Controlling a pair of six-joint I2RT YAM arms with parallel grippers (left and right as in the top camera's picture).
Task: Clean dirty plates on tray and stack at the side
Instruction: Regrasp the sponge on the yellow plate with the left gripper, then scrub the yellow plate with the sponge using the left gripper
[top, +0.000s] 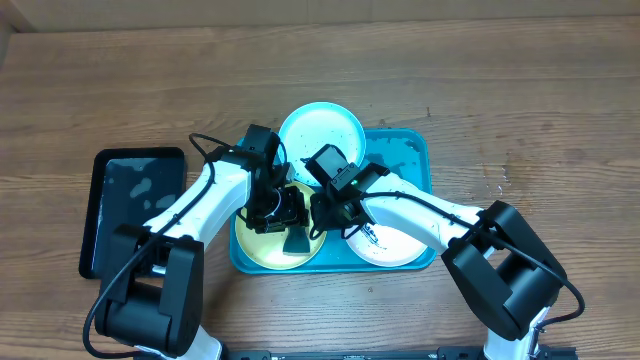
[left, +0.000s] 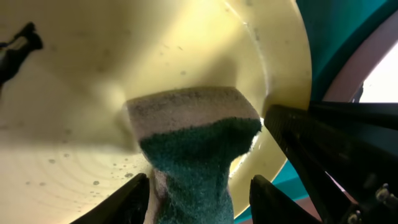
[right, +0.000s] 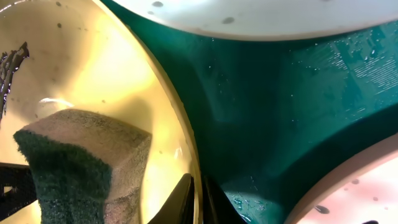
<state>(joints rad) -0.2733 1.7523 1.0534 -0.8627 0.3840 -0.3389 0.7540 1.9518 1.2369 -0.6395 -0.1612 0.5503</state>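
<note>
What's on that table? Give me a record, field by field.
base: turquoise tray, three plates on it
far side: light-blue-rimmed plate
near left: yellow-green plate
near right: white plate
left end effector: fingers either side of sponge on yellow-green plate, grip unclear
right end effector: shut on yellow-green plate's rim
left of base: black tray

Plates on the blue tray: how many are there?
3. Light-blue-rimmed plate at the tray's back, yellow-green plate near-left, white plate near-right. None seem hidden.
</note>
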